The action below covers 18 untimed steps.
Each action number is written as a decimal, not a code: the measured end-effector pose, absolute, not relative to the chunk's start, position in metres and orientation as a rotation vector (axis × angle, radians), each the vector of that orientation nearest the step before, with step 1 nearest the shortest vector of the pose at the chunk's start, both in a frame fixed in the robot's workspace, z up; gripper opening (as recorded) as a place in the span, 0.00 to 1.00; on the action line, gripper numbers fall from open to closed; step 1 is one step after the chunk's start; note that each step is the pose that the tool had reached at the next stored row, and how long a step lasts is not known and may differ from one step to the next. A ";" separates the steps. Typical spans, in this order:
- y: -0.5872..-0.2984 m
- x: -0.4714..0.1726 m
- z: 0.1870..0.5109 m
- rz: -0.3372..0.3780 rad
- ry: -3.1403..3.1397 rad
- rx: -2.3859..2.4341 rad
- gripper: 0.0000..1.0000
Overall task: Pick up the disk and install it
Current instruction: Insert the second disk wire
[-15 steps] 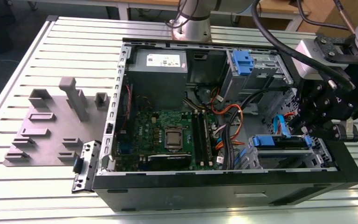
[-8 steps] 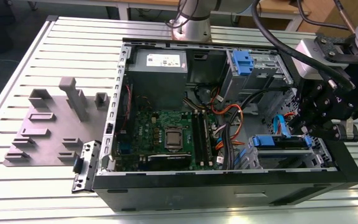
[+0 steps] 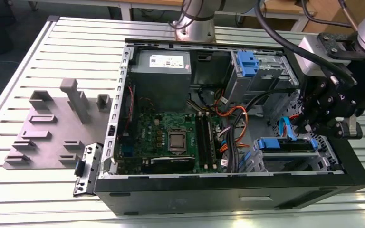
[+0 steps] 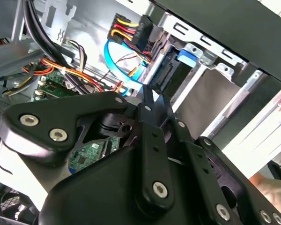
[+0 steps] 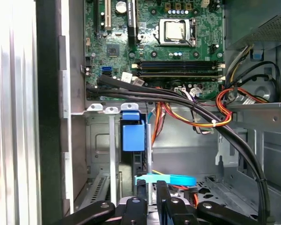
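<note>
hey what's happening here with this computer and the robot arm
A robot arm is working inside an open desktop computer case that lies on a slatted metal table. Its pincer is over the drive cage at the exterior view's right, above the disk in its blue carrier, which sits slotted in the cage. In the first wrist view the blue tab stands just ahead of the pincer. The pincer isn't gripping the disk.

The disk (image 3: 277, 144), in its blue plastic frame with a blue end tab (image 5: 133, 136), sits slotted on edge in the lower drive bay of the open computer case (image 3: 233, 190), near the case's front corner.
</note>
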State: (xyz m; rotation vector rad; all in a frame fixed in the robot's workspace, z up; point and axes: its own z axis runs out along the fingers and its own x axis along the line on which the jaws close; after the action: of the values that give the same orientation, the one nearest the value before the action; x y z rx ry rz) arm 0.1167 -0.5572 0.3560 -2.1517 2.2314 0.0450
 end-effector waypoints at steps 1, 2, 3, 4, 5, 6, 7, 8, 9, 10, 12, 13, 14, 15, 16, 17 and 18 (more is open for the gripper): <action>-0.555 0.117 0.356 0.045 2.231 -2.152 0.24; -0.553 0.117 0.356 0.045 2.231 -2.152 0.24; -0.550 0.117 0.355 0.045 2.231 -2.152 0.24; -0.548 0.117 0.355 0.045 2.231 -2.152 0.24; -0.546 0.117 0.355 0.045 2.231 -2.152 0.24; -0.545 0.117 0.355 0.045 2.231 -2.152 0.24; -0.543 0.117 0.355 0.045 2.231 -2.152 0.24; -0.541 0.117 0.354 0.045 2.231 -2.152 0.24; -0.540 0.117 0.354 0.045 2.231 -2.152 0.24; -0.538 0.117 0.354 0.045 2.231 -2.152 0.24; -0.536 0.117 0.354 0.045 2.231 -2.152 0.24; -0.535 0.117 0.353 0.045 2.231 -2.152 0.24; -0.534 0.117 0.353 0.045 2.231 -2.152 0.24; -0.533 0.118 0.353 0.045 2.231 -2.152 0.24; -0.533 0.118 0.353 0.045 2.231 -2.152 0.24; -0.532 0.119 0.353 0.045 2.231 -2.152 0.24; -0.532 0.119 0.353 0.045 2.231 -2.152 0.24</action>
State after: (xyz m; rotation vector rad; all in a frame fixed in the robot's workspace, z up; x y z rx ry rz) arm 0.1194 -0.5318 0.3531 -2.1516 2.2314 0.0452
